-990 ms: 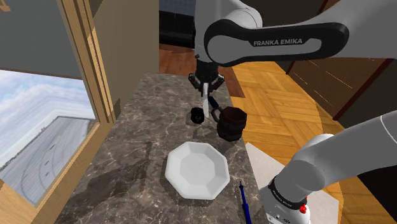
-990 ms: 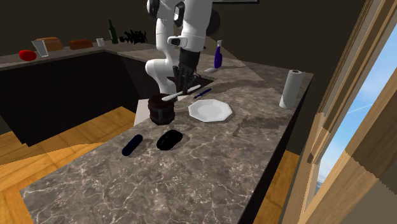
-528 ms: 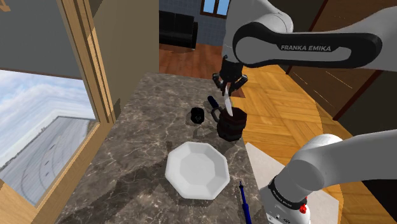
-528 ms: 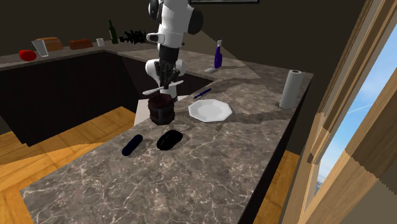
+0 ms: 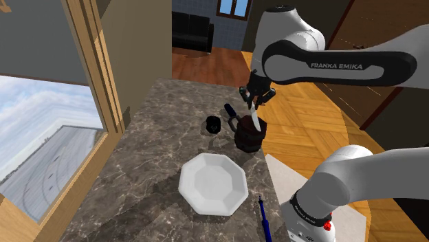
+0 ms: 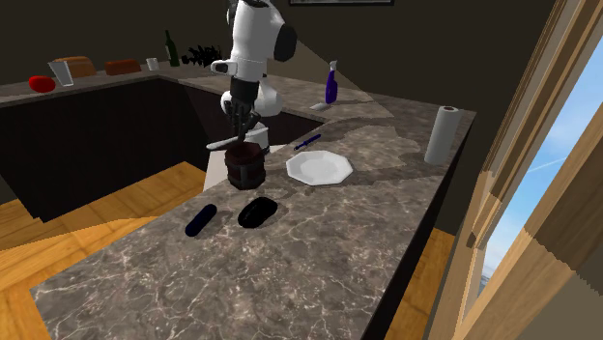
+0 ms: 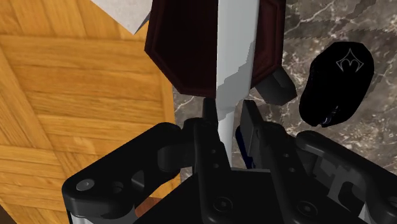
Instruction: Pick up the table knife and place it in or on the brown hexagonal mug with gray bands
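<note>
The table knife has a pale blade and is held nearly level in my gripper, which is shut on its handle end. The blade reaches over the open top of the dark brown hexagonal mug. The mug stands near the counter edge on the shoulder view's right. My gripper hovers just above it. In the second exterior view the knife lies nearly level under the gripper, over the mug. The mug's dark rim sits right beneath the fingers.
A white octagonal plate lies on the marble counter nearer the stand. A small black object and a dark blue item sit beside the mug. A blue pen, a paper towel roll and a spray bottle also stand about.
The gripper has carried the knife toward the shoulder view's right, from above the small black object to over the mug. The blade now lies nearly level above the mug's opening.
</note>
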Controlling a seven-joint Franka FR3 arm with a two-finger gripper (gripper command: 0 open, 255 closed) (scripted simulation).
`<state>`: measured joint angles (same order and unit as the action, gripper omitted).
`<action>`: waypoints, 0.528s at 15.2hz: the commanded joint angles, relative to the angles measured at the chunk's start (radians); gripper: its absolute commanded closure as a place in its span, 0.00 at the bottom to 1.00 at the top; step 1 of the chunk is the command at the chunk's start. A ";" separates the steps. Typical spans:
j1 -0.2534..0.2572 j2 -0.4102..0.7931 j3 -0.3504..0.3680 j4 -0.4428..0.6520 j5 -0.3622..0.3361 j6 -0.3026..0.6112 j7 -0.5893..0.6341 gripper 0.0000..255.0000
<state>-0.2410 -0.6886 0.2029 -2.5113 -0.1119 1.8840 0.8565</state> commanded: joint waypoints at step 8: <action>0.002 0.019 0.012 -0.109 -0.002 0.126 0.028 1.00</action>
<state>-0.2395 -0.6715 0.2133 -2.6085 -0.1134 1.9955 0.8809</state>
